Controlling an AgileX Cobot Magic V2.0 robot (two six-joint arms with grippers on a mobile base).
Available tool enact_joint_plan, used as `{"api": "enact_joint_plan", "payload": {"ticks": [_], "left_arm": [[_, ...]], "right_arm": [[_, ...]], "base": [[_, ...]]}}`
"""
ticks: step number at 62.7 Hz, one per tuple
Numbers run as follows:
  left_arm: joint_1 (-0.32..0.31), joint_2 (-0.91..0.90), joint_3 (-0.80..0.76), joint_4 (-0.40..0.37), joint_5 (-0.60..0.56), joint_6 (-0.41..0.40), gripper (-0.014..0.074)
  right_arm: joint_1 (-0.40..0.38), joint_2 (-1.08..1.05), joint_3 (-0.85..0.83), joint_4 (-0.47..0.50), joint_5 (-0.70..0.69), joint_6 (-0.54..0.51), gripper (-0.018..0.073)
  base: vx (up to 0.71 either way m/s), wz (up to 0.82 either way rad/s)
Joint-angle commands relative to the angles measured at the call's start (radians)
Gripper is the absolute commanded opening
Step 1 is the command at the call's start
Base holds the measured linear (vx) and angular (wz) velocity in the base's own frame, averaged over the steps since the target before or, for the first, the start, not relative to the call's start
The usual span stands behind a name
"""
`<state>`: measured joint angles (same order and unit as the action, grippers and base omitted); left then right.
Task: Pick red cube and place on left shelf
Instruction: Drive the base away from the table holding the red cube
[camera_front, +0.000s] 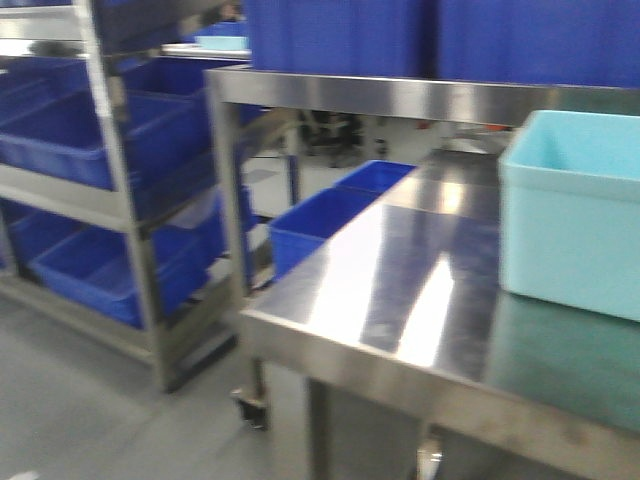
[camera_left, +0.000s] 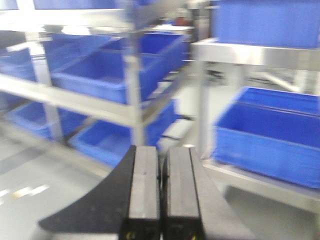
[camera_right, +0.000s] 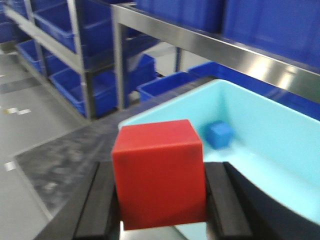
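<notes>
Between the black fingers of the right gripper (camera_right: 162, 202), a small red plastic cube (camera_right: 159, 172) is clamped, one flat face toward the camera, equal-sided, just before the near rim of a light teal plastic tub (camera_right: 260, 120) holding a small blue cube (camera_right: 220, 135). The tub sits toward the right side of a shiny steel table (camera_front: 400, 270). Beyond the table's left edge, across grey floor (camera_front: 70, 400), the stainless-steel left shelf (camera_front: 70, 197) carries dark-blue crates (camera_front: 60, 130). The left gripper (camera_left: 161, 185) is closed and empty.

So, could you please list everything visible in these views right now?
steel table: one, silver, front right
teal tub: one, light teal, on the steel table
blue cube: one, blue, inside the teal tub
left shelf: one, steel, left side
blue crates: several, dark blue, on the left shelf and around the table
red cube: one, red, in the right gripper
left gripper: black, shut, empty
right gripper: black, shut on the red cube
</notes>
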<state>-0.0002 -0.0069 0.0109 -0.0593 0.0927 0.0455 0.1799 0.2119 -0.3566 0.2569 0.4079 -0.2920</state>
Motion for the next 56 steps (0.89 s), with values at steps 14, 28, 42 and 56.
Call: {"api": "enact_joint_plan", "payload": {"ticks": [14,28,42,56], "left_arm": [[-0.001,-0.013,0.024,-0.007,-0.079,-0.006,0.009],[-0.001,-0.013,0.024,-0.007,-0.079,-0.006,0.009],[-0.001,-0.013,0.024,-0.007,-0.079,-0.006,0.009],[-0.001,-0.013,0.024,-0.007,-0.079,-0.006,0.009]], "right_arm": [[-0.007,0.008,-0.027,0.005,-0.09,-0.001,0.0023],[-0.007,0.008,-0.027,0.005,-0.09,-0.001,0.0023],[-0.007,0.008,-0.027,0.005,-0.09,-0.001,0.0023],[-0.007,0.008,-0.027,0.005,-0.09,-0.001,0.0023]], "base": [[-0.13,0.78],[-0.14,0.88],[-0.11,0.9],[-0.04,0.76]]}}
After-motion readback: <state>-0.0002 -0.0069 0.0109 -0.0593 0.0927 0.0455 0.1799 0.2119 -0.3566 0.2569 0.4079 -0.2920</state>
